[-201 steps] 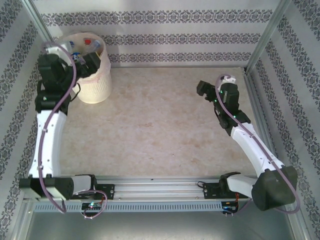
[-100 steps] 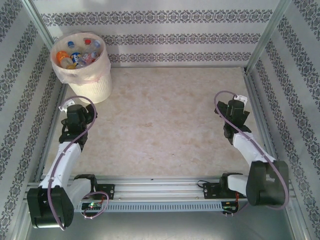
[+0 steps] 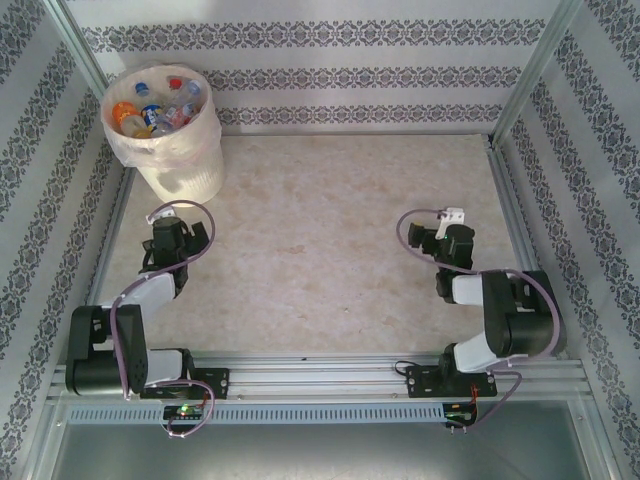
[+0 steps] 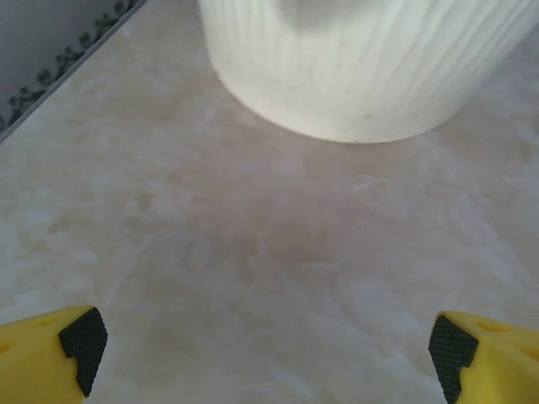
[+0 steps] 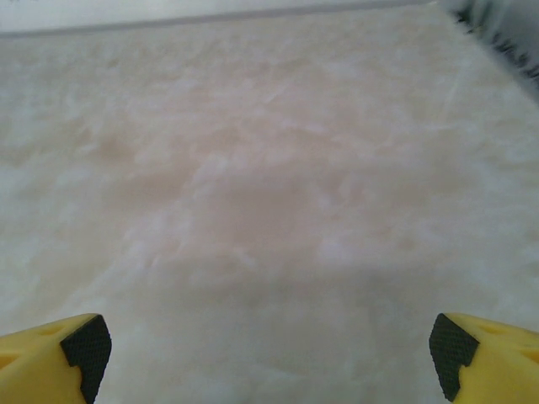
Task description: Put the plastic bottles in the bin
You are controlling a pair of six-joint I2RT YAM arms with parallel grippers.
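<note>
The plastic bottles (image 3: 160,105) are piled in the bin (image 3: 190,175) at the far left corner. My left gripper (image 4: 261,358), jaws spread and empty, has pulled back from over the bin and folded low near its base. The right gripper (image 5: 265,358), equally wide and empty, has retreated too. I see no bottle left on the table (image 3: 330,230), so I judge the job finished.

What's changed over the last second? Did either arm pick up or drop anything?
Both arms pulled back toward their bases. The left gripper came away from over the bin to the near left of the table. The right gripper folded in from mid-right. Both are open and empty; no grab or release shows. The bin and the plastic bottles in it stayed put.
</note>
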